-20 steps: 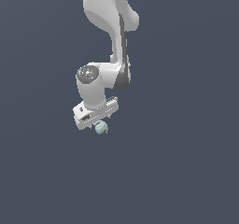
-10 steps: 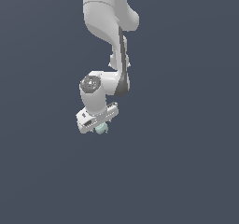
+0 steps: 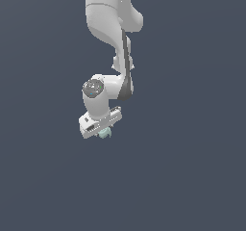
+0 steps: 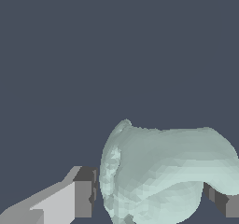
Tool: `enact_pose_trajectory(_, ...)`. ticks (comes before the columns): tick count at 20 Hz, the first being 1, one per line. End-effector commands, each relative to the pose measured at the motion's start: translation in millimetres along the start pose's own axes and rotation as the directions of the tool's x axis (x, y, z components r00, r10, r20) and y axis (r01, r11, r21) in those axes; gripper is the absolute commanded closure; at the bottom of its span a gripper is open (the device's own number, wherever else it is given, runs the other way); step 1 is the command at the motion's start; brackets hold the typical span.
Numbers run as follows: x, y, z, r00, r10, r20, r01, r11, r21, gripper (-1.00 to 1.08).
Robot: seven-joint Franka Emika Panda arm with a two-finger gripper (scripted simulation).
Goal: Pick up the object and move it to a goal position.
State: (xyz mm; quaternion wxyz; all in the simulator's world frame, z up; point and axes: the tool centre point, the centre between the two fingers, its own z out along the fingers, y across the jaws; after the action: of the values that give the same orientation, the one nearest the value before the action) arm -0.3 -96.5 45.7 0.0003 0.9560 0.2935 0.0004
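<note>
The object (image 3: 104, 133) is a small pale teal-green bumpy lump, just showing under the white hand of my arm in the exterior view. In the wrist view the object (image 4: 163, 171) fills the space between my two fingers, one finger (image 4: 79, 197) pressed against one side and the other fingertip (image 4: 224, 202) at the opposite side. My gripper (image 3: 103, 132) is shut on the object and holds it on the ground. Most of the object is hidden behind the hand in the exterior view.
The white arm (image 3: 113, 28) comes down from the top of the exterior view. Around it is only a plain dark blue-grey background (image 3: 192, 177).
The arm has moved down and has the object in its grip. The hand stays shut on the object.
</note>
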Motion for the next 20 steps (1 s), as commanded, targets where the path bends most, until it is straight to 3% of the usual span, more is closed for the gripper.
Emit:
enact_pose_trajectory(1,-0.1,-0.4,0.9,1.0,0.0,0.001,0.0,1.0,0.001,1.08)
enact_pose_trajectory(10,8.5,-3.0,-9.4,1.0,0.0,0.0,0.0,1.0,0.0,1.08)
enact_pose_trajectory(20,56.7,-19.4,-63.4,1.0,0.0,0.0,0.0,1.0,0.0,1.08)
